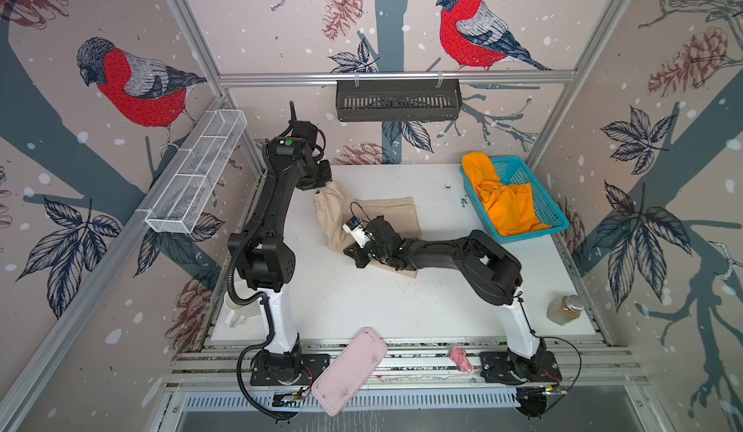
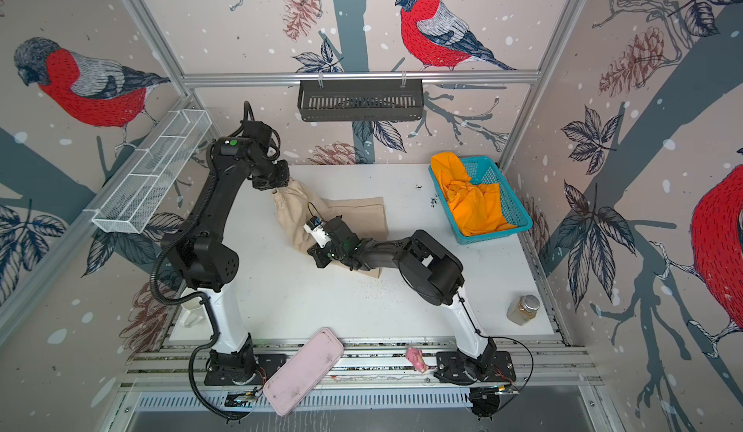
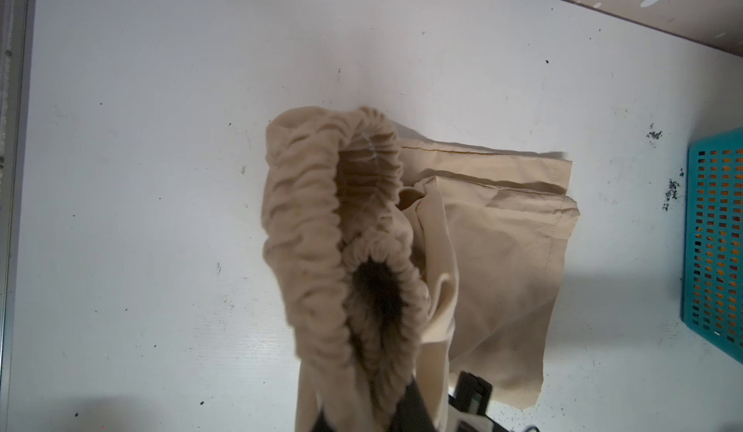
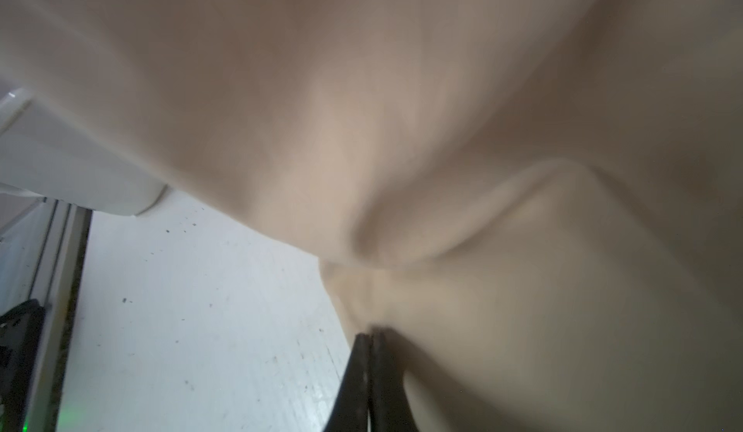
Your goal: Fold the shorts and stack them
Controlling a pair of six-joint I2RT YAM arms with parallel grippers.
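Pinching beige shorts (image 1: 396, 213), right pincer (image 4: 370, 336) outstretched low

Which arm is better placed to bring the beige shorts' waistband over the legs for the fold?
Left. The left gripper is shut on the beige shorts' gathered waistband, raised off the table; the right gripper pinches a low edge of the cloth, so it probably suits anchoring.

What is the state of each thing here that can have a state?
beige shorts: one end lifted, rest flat on table
teal basket: upright, not empty
orange shorts: crumpled in the teal basket
left tool: shut on the beige shorts
right tool: shut on the beige shorts
jar: upright, lid on
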